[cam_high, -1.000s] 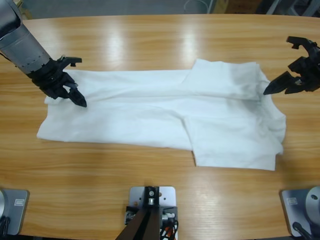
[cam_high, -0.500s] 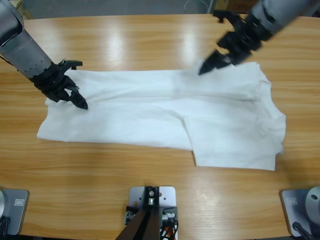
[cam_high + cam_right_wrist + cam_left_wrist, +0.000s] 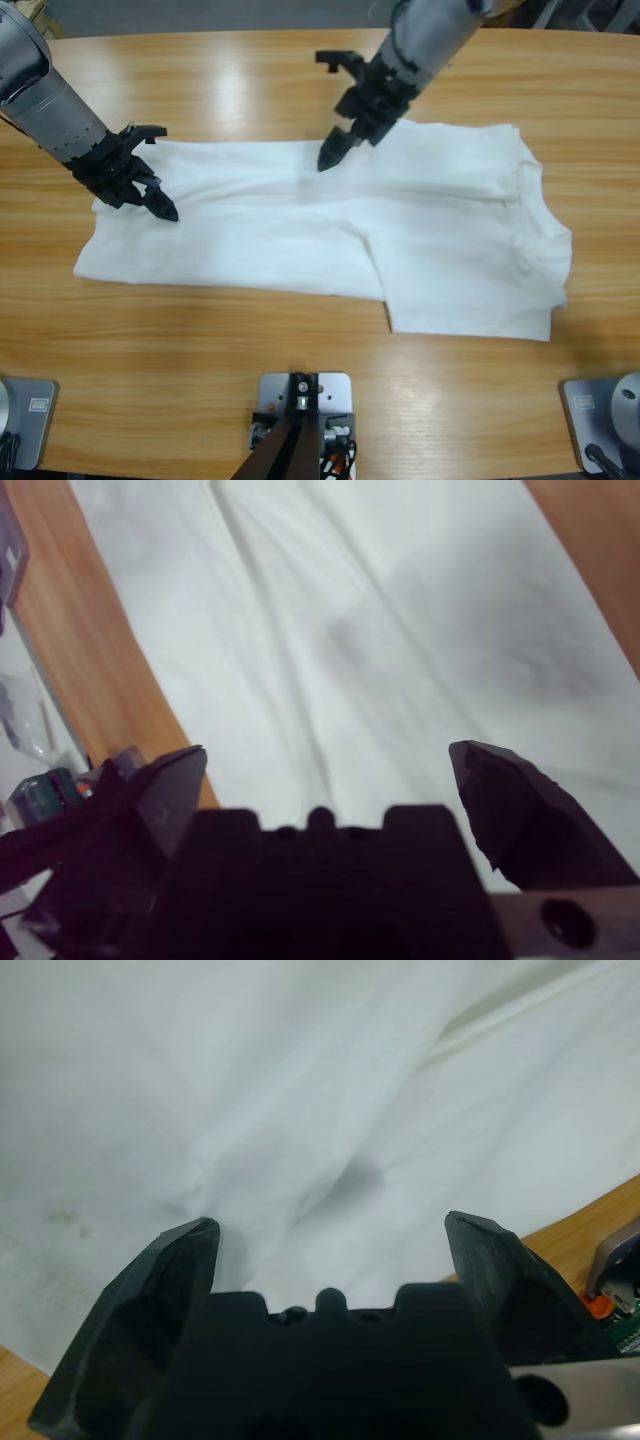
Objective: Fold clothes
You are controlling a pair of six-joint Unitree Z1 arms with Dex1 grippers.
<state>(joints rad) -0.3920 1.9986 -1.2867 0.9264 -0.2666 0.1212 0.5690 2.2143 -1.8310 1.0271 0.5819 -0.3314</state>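
T-shirt half folded, both tools over its far edge

One white T-shirt [image 3: 330, 225] lies flat mid-desk [image 3: 320, 380], its long sides apparently turned in. Two tools: the left tool [image 3: 150, 195], at nine o'clock, spreads wide over the hem end; the right tool [image 3: 340, 145], at twelve o'clock, hangs wide above the cloth. Next, each likely needs to pinch an edge and fold across.

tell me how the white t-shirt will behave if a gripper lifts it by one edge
The white T-shirt lies flat with soft creases and folded layers, so it will likely drape limply rather than hold shape. It looks thin, so probably light. On the smooth wooden table it may slide and bunch when pulled.
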